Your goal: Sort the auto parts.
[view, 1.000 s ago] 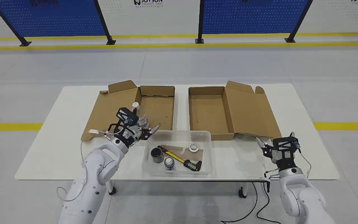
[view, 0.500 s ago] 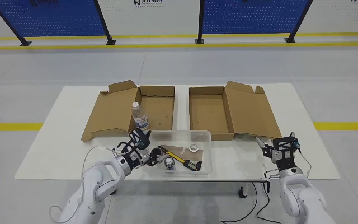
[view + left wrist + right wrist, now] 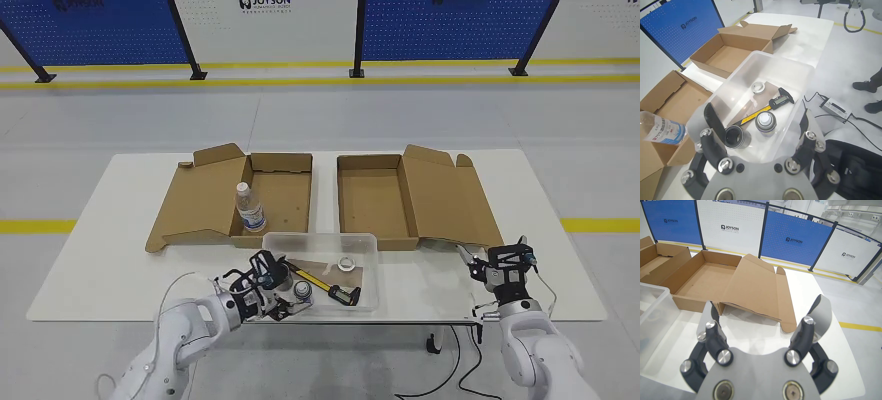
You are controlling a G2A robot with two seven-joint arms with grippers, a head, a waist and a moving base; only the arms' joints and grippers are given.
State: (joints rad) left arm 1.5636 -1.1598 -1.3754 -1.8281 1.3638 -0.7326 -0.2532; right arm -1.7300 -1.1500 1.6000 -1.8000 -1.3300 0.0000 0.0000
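Now my left pincer (image 3: 757, 113) has come away from the left box (image 3: 285, 190). It hangs over the near end of the clear bin (image 3: 783, 60), spread wide with nothing in it. The bottle (image 3: 246, 207) stands alone in the left box, so that one looks done.

Next I think I should pick a part from the bin. The dark metal ring (image 3: 737, 136) sits right by one finger, and the little can (image 3: 765, 123) stands just beside it. The measuring tool (image 3: 772, 105) lies behind them, and a small silver ring (image 3: 758, 88) lies farther in. The can and the dark ring are close, so I could bump one while grabbing the other.

My right pincer (image 3: 500, 262) is spread too, holding nothing, over the table (image 3: 120, 250) near the right box (image 3: 375, 205).
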